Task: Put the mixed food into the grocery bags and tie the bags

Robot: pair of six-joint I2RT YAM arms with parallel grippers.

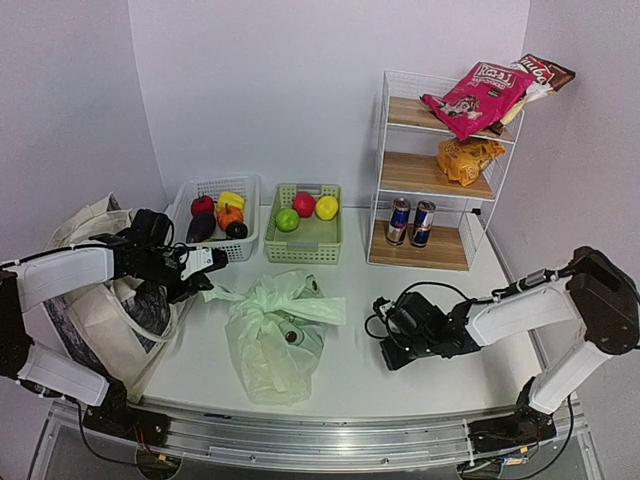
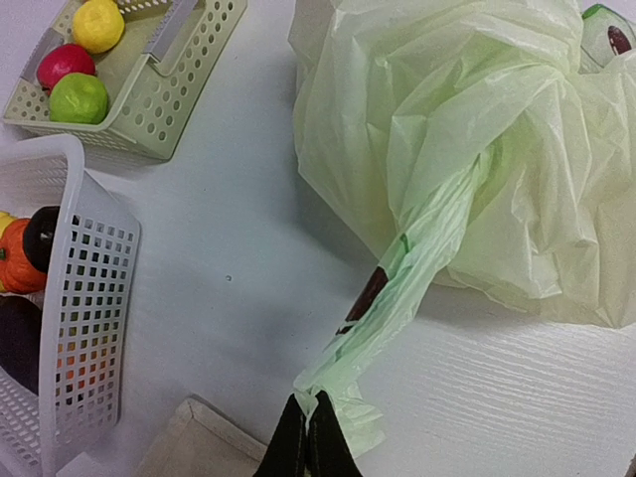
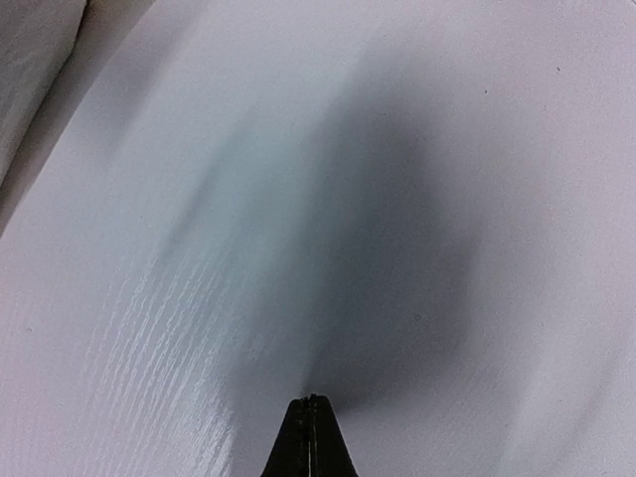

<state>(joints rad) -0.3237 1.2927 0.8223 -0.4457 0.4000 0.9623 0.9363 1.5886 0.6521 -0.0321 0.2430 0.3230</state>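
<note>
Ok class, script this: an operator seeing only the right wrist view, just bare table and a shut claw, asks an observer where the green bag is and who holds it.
Observer: The green bag sits mid-table, left of the right claw.
Operator: Is it held?
Observer: The left claw is shut on its handle.
Operator: And the cans?
Observer: Both cans stand on the bottom shelf of the rack.

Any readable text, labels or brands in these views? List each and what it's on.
Nothing reads cleanly.
Pink packet: white lettering, too blurred.
Brown packet: white letters, too blurred.
Cans: labels too small.
Tote: dark print, not legible.
Wrist views: no text.
</note>
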